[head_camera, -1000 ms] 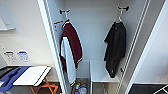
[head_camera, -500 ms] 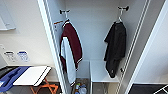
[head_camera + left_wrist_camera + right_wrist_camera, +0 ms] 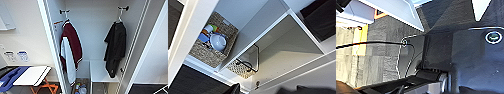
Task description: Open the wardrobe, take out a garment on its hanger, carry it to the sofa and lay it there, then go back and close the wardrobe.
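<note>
Inside the open wardrobe [image 3: 95,30] two short pegs stick out near the top. The left peg [image 3: 64,11] carries a maroon jacket with white sleeves [image 3: 71,50]; the right peg [image 3: 123,8] carries the pale hanger [image 3: 120,18] with the black garment [image 3: 115,48] hanging limp from it, its hem just above a low white shelf [image 3: 100,72] on the right side. Below, on the wardrobe floor, a woven basket [image 3: 213,41] sits holding a pale blue bowl [image 3: 218,42] and some small coloured items; a second woven basket [image 3: 240,70] sits beside it under the shelf. Left of the wardrobe a small folding table with orange legs [image 3: 37,77] stands on the dark floor [image 3: 15,90], with a white board lying on top.
</note>
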Robot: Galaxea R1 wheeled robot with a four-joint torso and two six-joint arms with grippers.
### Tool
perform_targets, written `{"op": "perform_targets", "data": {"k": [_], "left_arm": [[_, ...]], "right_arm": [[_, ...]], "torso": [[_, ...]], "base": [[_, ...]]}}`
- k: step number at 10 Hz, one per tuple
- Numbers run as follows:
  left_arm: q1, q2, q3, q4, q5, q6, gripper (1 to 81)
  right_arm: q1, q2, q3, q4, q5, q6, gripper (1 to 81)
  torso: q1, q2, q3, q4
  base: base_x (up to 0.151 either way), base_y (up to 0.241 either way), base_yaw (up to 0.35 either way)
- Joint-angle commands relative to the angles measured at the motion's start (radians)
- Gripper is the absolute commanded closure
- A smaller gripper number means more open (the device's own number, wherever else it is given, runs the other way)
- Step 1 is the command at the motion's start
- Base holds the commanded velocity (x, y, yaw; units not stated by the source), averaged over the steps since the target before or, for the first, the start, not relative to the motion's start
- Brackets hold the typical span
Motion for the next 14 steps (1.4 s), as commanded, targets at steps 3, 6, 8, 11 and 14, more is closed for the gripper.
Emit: {"op": "perform_targets", "data": {"k": [3,6,8,11,14], "left_arm": [[-0.104,0.116,-0.202,-0.298,-0.144,0.007,1.0],[-0.138,0.132,-0.247,-0.462,-0.159,0.109,1.0],[-0.153,0.13,-0.252,-0.49,-0.161,0.113,1.0],[-0.154,0.126,-0.286,-0.607,-0.164,0.142,1.0],[-0.097,0.086,-0.284,-0.656,-0.167,0.153,1.0]], "right_arm": [[0.055,-0.031,0.071,0.01,-0.038,0.003,1.0],[0.057,-0.05,0.119,0.007,-0.038,0.001,1.0],[0.054,-0.051,0.123,0.007,-0.04,0.001,1.0],[0.055,-0.05,0.125,0.007,-0.04,0.001,1.0],[0.063,-0.045,0.131,0.007,-0.041,0.001,1.0]], "torso": [[0.0,0.0,0.0,0.0],[0.0,0.0,0.0,0.0],[0.0,0.0,0.0,0.0],[0.0,0.0,0.0,0.0],[0.0,0.0,0.0,0.0]], "base": [[0.0,0.0,0.0],[0.0,0.0,0.0],[0.0,0.0,0.0],[0.0,0.0,0.0],[0.0,0.0,0.0]]}}
